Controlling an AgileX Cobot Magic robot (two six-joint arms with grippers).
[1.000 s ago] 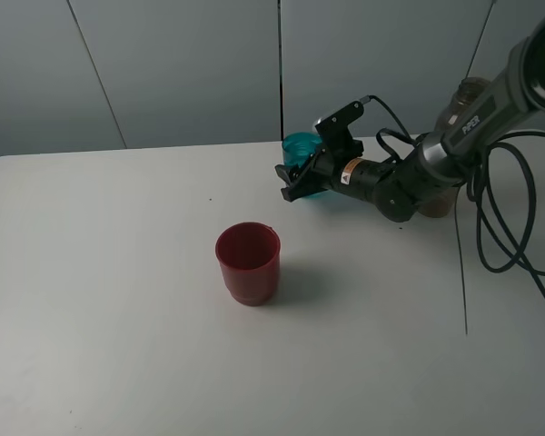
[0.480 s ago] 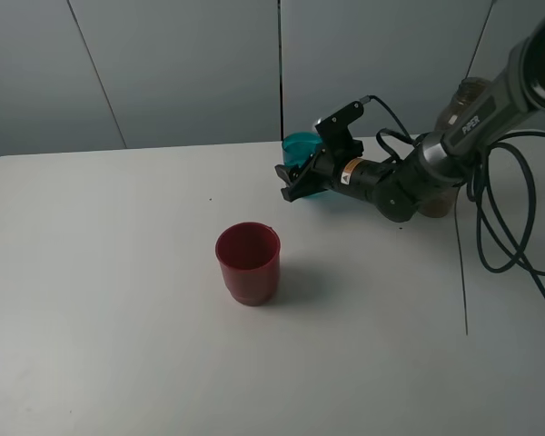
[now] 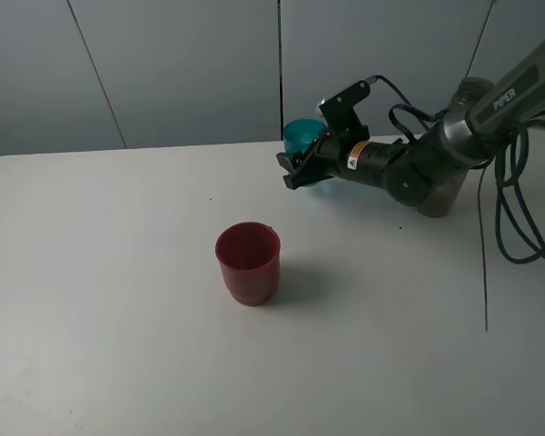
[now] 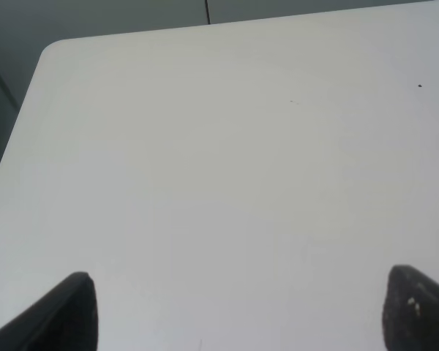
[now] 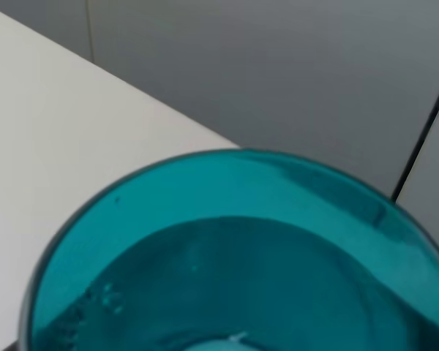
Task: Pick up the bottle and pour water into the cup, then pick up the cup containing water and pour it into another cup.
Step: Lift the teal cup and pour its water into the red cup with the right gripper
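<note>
My right gripper (image 3: 296,173) is shut on the teal cup (image 3: 301,136) at the table's back right and holds it a little above the surface. In the right wrist view the cup (image 5: 227,256) fills the frame from above; small drops cling to its inner wall and my fingers are hidden. The red cup (image 3: 248,262) stands upright near the table's middle, in front and to the left of the gripper. The smoky-brown bottle (image 3: 470,91) stands behind my right arm, mostly covered by it. My left gripper (image 4: 238,314) hangs open over bare table near its far left corner.
Black cables (image 3: 509,218) loop down from the right arm over the table's right side. The white table (image 3: 118,300) ends at a grey wall behind. Its rounded corner (image 4: 55,51) shows in the left wrist view.
The right arm has risen and drawn slightly back, carrying the teal cup up with it. The red cup has not moved.
</note>
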